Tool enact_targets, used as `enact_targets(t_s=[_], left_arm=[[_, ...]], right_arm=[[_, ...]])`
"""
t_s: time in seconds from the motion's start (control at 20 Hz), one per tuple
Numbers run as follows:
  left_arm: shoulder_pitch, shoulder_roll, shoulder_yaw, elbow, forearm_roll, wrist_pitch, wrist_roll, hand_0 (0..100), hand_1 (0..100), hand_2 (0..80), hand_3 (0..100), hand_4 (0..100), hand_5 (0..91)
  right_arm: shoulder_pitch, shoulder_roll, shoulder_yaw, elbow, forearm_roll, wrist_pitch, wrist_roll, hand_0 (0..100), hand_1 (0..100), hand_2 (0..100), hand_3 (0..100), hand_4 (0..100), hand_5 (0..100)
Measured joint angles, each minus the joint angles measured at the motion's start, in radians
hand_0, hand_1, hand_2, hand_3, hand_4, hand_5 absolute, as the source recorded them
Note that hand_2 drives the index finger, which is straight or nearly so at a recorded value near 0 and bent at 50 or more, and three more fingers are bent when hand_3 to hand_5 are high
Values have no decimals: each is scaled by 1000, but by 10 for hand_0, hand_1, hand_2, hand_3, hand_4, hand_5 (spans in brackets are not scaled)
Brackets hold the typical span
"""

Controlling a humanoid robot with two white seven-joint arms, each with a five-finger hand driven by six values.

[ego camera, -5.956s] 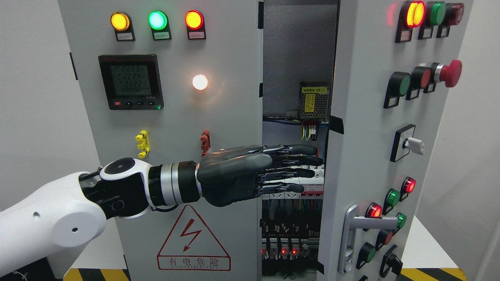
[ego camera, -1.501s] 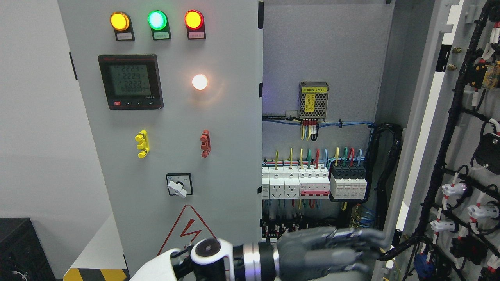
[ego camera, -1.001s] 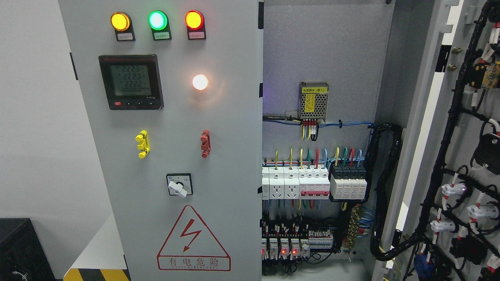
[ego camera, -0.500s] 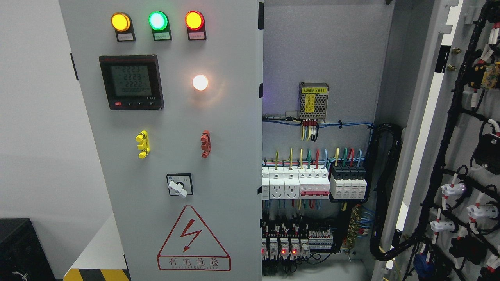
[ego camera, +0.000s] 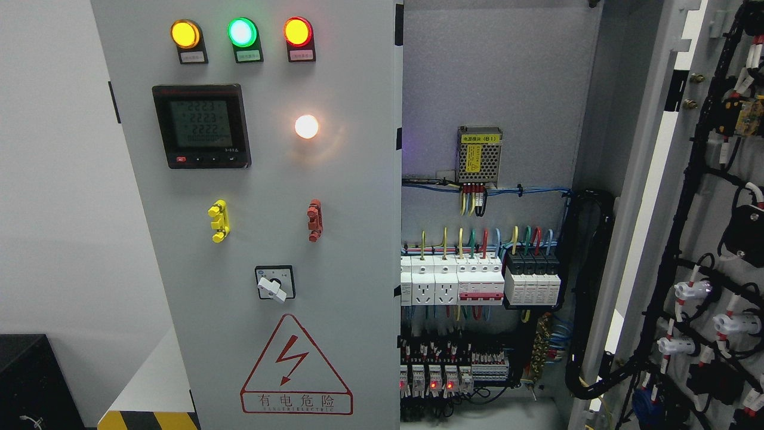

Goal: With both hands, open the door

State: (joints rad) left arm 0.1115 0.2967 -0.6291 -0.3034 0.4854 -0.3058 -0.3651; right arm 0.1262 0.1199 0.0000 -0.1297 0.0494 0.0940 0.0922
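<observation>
Head view. The right door (ego camera: 710,227) of the electrical cabinet is seen swung wide open at the right edge of the picture, its inner face turned toward the camera. Black cable looms (ego camera: 668,280) and white connectors (ego camera: 686,291) are fixed on that inner face. The left door (ego camera: 268,209) is seen closed and flat to the camera.

On the left door, three lit indicator lamps are recorded along the top: yellow (ego camera: 185,34), green (ego camera: 242,32) and red (ego camera: 297,31). Below them a digital meter (ego camera: 201,126) is mounted, with a lit white lamp (ego camera: 307,126) to its right. A yellow clip (ego camera: 218,220) and a red clip (ego camera: 314,220) are set lower, then a rotary switch (ego camera: 274,283) and a red warning triangle (ego camera: 296,365) near the bottom.

The cabinet interior (ego camera: 489,65) is exposed between the two doors. A mesh-covered power supply (ego camera: 479,154) with a yellow label is mounted on the back plate. A row of white sockets and breakers (ego camera: 452,280) is noted below it, with black breakers (ego camera: 532,279) just beside them to the right. Terminal blocks with small red lights (ego camera: 439,376) are seen near the floor of the cabinet.

Neither hand is in the picture, so whether either is released, clenched or grasping cannot be told.
</observation>
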Motion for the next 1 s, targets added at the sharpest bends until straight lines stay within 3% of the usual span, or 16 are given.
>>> enact_targets(t_s=[0.25, 0.4, 0.55, 0.75, 1.0], left_arm=[[33, -84, 247, 150, -224, 4, 57, 120, 556, 0, 0, 0, 0], [41, -134, 382, 214, -323, 19, 108, 120, 556, 0, 0, 0, 0], [44, -173, 502, 263, -423, 45, 123, 120, 556, 0, 0, 0, 0], [44, -211, 619, 307, -509, 58, 131, 120, 556, 0, 0, 0, 0], [41, -242, 700, 341, -567, 61, 131, 120, 556, 0, 0, 0, 0]], right_arm=[[6, 0, 0, -48, 0, 0, 0, 74, 136, 0, 0, 0, 0], [31, -1, -8, -104, 0, 0, 0, 74, 135, 0, 0, 0, 0], [79, -6, -7, -176, -1, 0, 0, 74, 135, 0, 0, 0, 0], [149, -17, -5, -375, -2, -2, 1, 74, 135, 0, 0, 0, 0], [231, -27, 8, -616, -3, -2, 2, 74, 136, 0, 0, 0, 0]])
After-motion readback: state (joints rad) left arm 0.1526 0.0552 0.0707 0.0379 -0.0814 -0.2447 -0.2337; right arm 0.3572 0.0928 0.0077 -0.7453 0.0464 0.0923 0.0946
